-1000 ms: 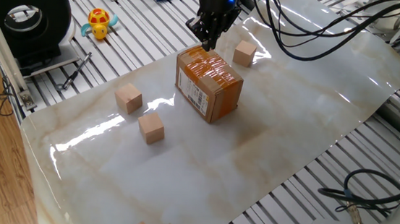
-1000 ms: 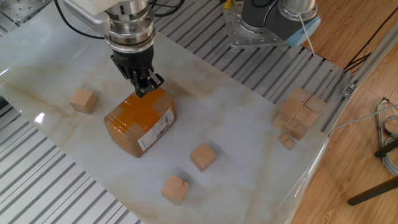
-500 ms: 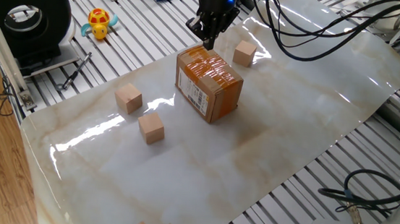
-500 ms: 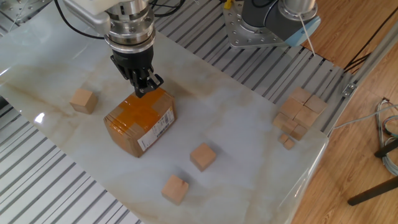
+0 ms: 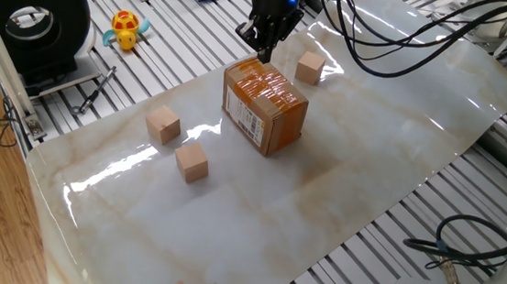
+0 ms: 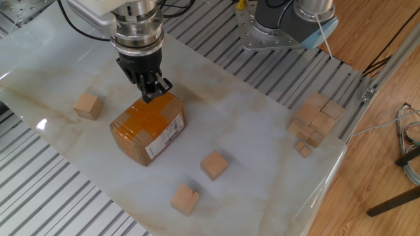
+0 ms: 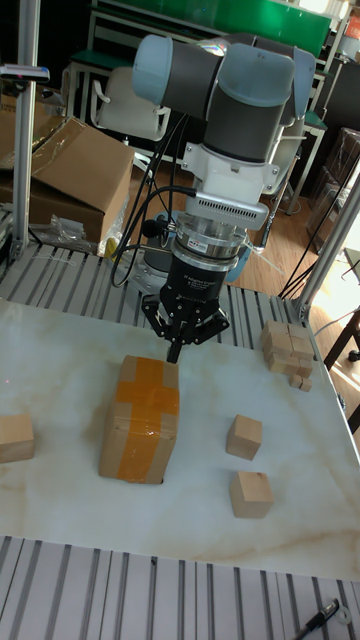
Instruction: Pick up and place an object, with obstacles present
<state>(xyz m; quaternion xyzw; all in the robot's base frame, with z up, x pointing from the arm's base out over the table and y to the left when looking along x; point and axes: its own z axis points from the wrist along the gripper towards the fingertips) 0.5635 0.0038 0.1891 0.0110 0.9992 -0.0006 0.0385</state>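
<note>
**A:** Cube (image 5: 310, 67) nearest the tool is seen resting on the desk (image 5: 371, 171) in one fixed view, just beyond the cardboard box (image 5: 266, 106). Has anything been moved in the last second?

**B:** Barely anything. The jaws have been held steady. No cube has been shifted, so the pick is judged not yet begun.

**A:** And the other fixed view?

**B:** The jaws are shown pressed together with nothing between them, poised over the box's (image 6: 147, 128) back corner. That same cube (image 6: 87, 105) sits apart from them, off to the side and down at desk level. Two more cubes (image 6: 214, 164) (image 6: 185, 199) are left in front of the box.

**A:** Which one is meant cannot be told.

**B:** Agreed. In the tall fixed view the closed tips are seen touching or just above the orange tape of the box (image 7: 140, 420). The near cube (image 7: 15, 438) is cut by the left edge, and the box would have to be cleared before it is reached.
</note>
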